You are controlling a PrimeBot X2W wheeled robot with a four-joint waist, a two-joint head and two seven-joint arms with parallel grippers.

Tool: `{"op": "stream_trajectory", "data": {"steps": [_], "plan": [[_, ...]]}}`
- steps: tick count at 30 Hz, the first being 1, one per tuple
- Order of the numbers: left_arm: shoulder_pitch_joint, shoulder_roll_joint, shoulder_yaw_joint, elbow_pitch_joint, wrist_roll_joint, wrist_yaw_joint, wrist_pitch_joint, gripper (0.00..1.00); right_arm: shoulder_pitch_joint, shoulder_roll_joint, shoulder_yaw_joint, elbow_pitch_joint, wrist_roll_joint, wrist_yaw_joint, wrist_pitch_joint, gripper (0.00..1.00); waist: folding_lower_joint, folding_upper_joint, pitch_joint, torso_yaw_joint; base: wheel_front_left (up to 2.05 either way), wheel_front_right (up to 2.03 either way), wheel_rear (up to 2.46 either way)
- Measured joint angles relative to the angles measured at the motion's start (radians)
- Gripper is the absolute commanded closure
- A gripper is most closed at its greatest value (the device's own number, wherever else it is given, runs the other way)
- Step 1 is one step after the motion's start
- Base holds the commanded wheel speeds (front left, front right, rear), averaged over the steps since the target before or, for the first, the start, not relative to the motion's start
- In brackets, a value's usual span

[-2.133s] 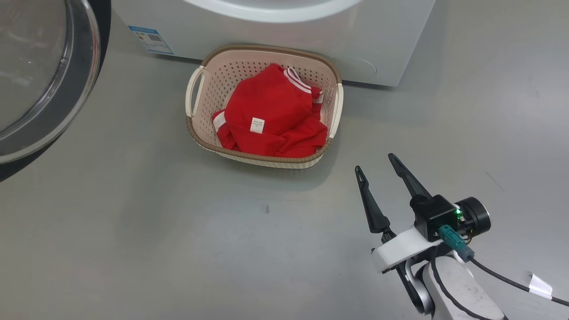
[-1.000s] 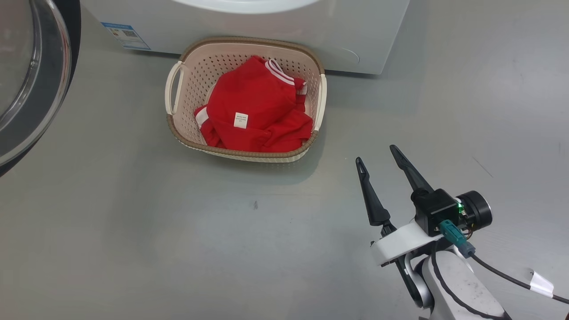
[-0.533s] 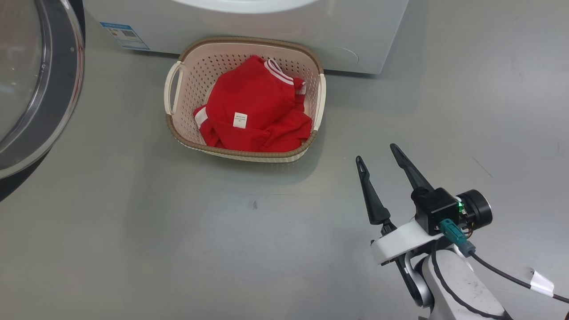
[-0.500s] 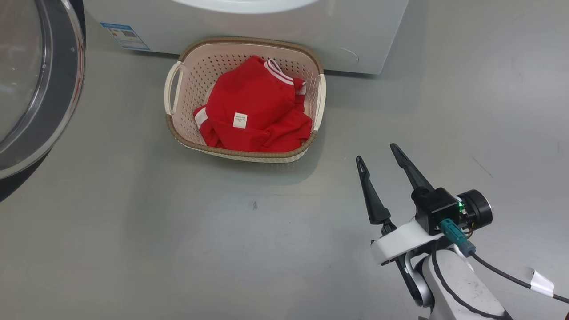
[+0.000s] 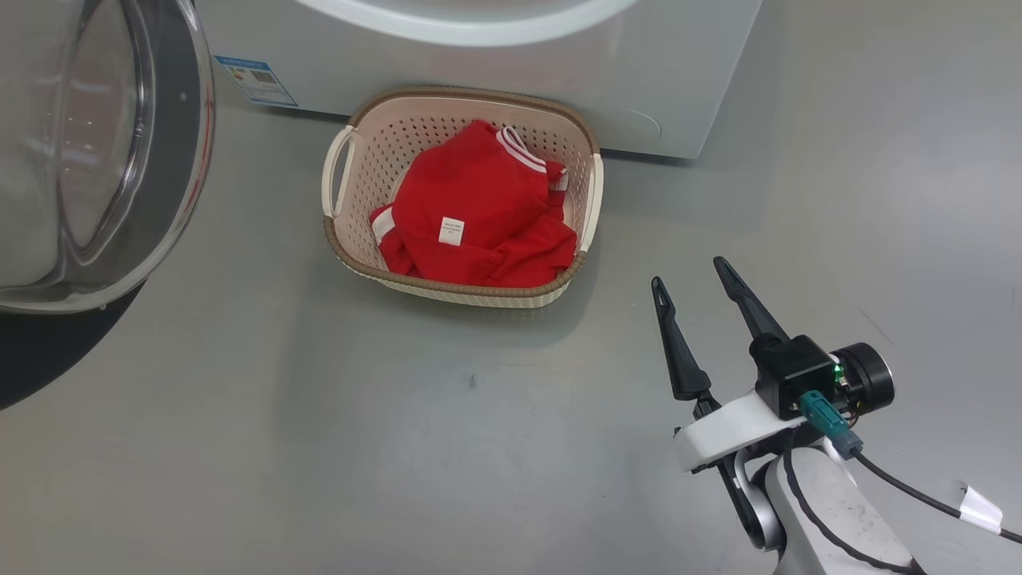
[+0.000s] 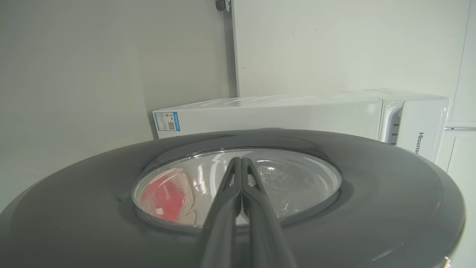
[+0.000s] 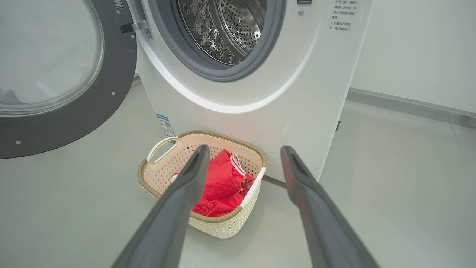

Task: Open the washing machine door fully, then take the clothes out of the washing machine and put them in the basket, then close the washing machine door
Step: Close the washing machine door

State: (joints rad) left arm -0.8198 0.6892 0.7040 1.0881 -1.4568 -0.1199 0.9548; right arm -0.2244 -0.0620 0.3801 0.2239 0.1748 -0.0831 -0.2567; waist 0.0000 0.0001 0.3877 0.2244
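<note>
The washing machine (image 5: pixel 495 64) stands at the top of the head view, and the visible part of its steel drum (image 7: pixel 223 33) is bare. Its door (image 5: pixel 180 184) hangs open at the left. My left gripper (image 6: pixel 238 160) is shut, and its fingers lie over the door's outer face (image 6: pixel 372 193), pointing across the glass window. Whether they touch the door I cannot tell. The red clothes (image 5: pixel 479 208) lie in the cream basket (image 5: pixel 471 294) in front of the machine. My right gripper (image 5: pixel 687 271) is open, holds nothing and hovers over the floor to the basket's right.
Grey floor (image 5: pixel 399 447) spreads in front of the basket and to the machine's right. A pale wall (image 7: pixel 416 48) rises to the right of the machine. A cable (image 5: pixel 918 495) trails from my right wrist.
The camera has shifted a little. Beyond that shift, the door has swung further in from the left, towards the basket and machine. My right gripper stays open in the same place.
</note>
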Motion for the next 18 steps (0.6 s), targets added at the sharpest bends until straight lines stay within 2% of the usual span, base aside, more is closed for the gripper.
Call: {"op": "stream_trajectory", "data": {"steps": [6,12,18], "plan": [[0.001,-0.037,-0.029,-0.045,-0.004,0.0,0.084,1.0,0.004,0.0,-0.01,0.003,0.002,0.0,0.0,0.0,0.0,0.0,-0.02,0.022,0.0,0.0,0.0],[0.004,-0.089,-0.065,-0.16,-0.023,-0.001,0.181,1.0,0.014,0.0,-0.013,0.011,0.008,0.002,0.0,0.0,0.0,0.0,-0.043,0.045,0.0,0.0,0.0],[0.05,-0.1,-0.057,-0.225,-0.04,-0.001,0.219,1.0,0.019,0.0,-0.008,0.013,0.009,0.011,0.0,0.0,0.0,0.0,-0.064,0.062,0.0,0.0,0.0]]}}
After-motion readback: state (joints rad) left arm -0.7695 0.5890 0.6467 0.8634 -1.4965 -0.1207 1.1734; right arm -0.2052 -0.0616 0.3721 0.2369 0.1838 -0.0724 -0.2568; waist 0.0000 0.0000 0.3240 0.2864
